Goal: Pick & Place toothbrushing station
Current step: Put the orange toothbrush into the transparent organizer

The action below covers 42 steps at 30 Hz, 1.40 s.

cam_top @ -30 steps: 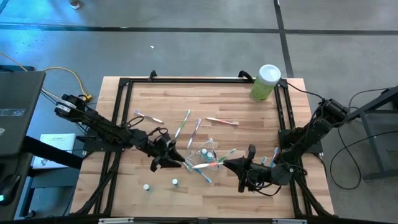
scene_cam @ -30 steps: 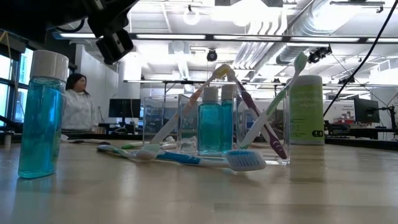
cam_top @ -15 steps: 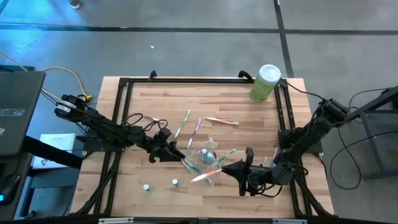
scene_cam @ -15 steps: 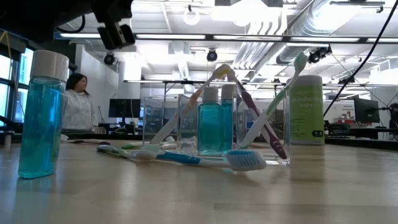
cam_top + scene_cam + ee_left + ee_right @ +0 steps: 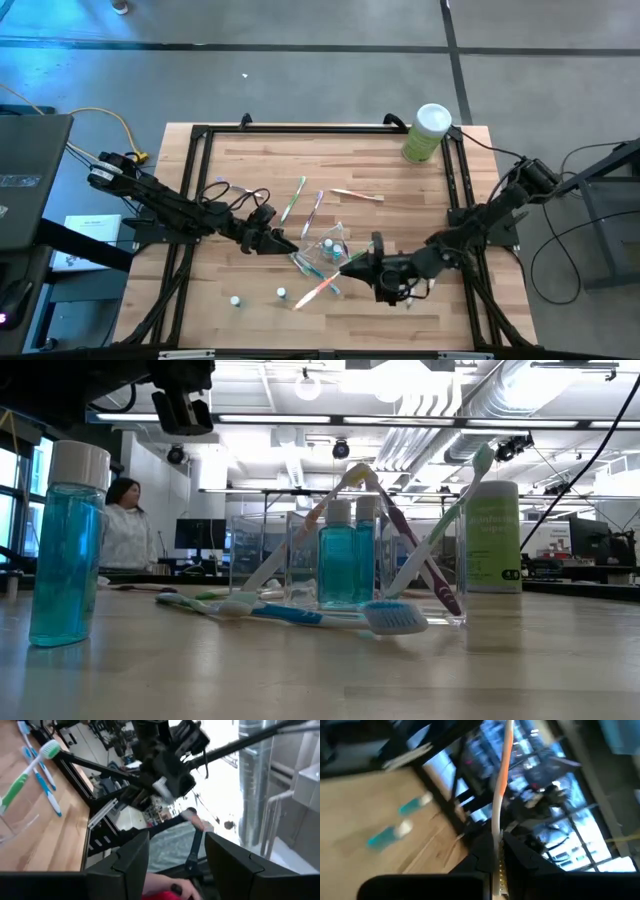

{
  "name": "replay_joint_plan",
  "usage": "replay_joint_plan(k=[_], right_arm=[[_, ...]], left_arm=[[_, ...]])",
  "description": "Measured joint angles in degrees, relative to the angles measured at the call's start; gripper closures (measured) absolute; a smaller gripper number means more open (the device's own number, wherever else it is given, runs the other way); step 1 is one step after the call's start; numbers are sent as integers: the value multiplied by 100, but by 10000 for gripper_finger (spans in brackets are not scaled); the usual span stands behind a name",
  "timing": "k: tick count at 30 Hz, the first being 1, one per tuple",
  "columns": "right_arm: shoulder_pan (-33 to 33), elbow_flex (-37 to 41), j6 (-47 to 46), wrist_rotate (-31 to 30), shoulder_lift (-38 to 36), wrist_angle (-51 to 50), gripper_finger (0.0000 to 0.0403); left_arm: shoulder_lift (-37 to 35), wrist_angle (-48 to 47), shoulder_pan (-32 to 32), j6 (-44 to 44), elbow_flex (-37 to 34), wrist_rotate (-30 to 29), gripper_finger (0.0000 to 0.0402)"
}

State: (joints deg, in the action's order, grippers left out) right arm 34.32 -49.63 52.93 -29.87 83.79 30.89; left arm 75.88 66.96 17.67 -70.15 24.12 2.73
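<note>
**Right arm holding an orange toothbrush beside the clear cup**

The right gripper (image 5: 352,268) is reaching in high from the table's right edge toward the middle, its fingers pinching an orange-and-white toothbrush (image 5: 318,289) that is slanting out over the wood toward the near side. In the right wrist view the brush handle (image 5: 501,780) is running straight out from between the pressed-together fingers. The left gripper (image 5: 283,243) is hovering just beside the clear plastic cup (image 5: 334,243) on its left; in the left wrist view its fingers (image 5: 131,857) are standing spread with nothing between them. The cup is sitting near the table's centre, with small teal bottles (image 5: 338,555) inside it and brushes leaning on its rim. Loose toothbrushes are lying around it: a green one (image 5: 293,199) and a pink one (image 5: 316,212) toward the far side, a tan one (image 5: 357,195) beyond. Two small teal bottles (image 5: 258,296) are standing apart near the front edge. The pale-green canister (image 5: 427,133) is standing at the far right corner against the black frame (image 5: 300,130). Bare wood is lying open along the far edge and the near right.
</note>
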Motion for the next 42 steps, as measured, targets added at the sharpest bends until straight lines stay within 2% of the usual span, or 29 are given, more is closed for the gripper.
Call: replay_joint_plan(k=[6,13,15,24,33,42], right_arm=[[-487,4,75,760,3,-526,391],[-911,4,473,1846,2,-594,391],[-1037,4,617,1992,3,-588,391],[-1460,-3,1142,2031,259,-464,389],[-1631,-808,1831,1013,1071,-700,390],[-1911,-1098,2044,881,1115,-1084,390]], left_arm=[[0,0,-4,-485,0,-38,215],[0,-8,-4,-719,0,15,215],[0,-41,-4,-918,0,18,215],[2,-402,-112,-1429,0,58,215],[2,-512,-296,-1692,0,333,215],[2,-567,-299,-1686,2,804,215]])
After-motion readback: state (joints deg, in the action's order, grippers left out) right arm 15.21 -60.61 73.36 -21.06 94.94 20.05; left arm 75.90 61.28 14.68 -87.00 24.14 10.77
